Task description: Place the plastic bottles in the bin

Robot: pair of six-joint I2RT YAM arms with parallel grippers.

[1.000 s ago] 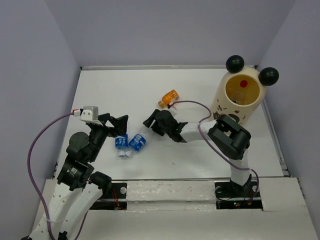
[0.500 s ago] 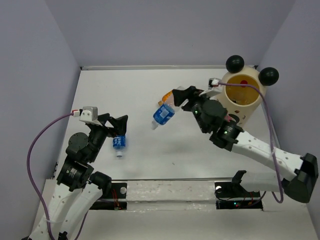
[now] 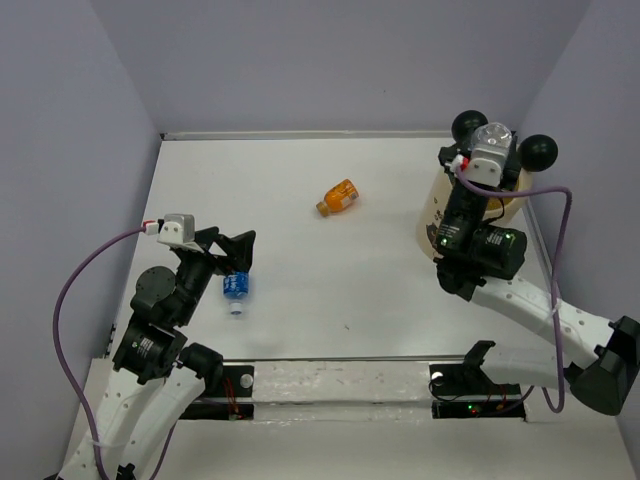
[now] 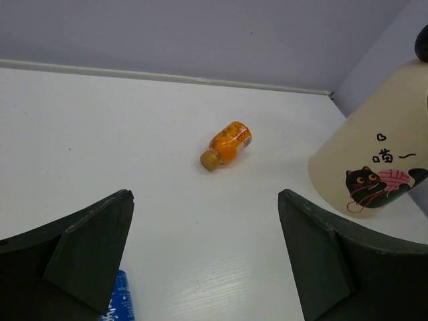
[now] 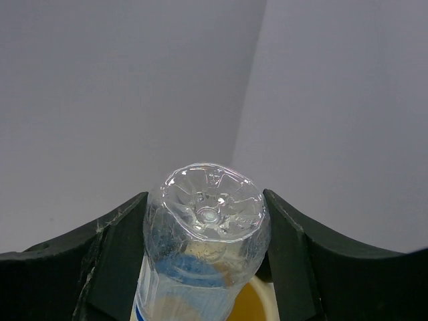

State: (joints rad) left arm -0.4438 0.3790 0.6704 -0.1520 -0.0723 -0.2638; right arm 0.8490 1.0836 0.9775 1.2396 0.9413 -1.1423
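Starting on the left: the left gripper (image 3: 236,250) is held high over the white table (image 3: 300,170), jaws spread wide with nothing in them, and a blue-label bottle (image 3: 236,288) lies below it. Mid-table the orange bottle (image 3: 338,196) is on its side, well apart from everything. Over on the right, the right gripper (image 5: 204,264) is clamped on a clear bottle (image 5: 207,214), base up, right above the bin (image 3: 432,205). Plain lavender walls (image 3: 300,60) all round.
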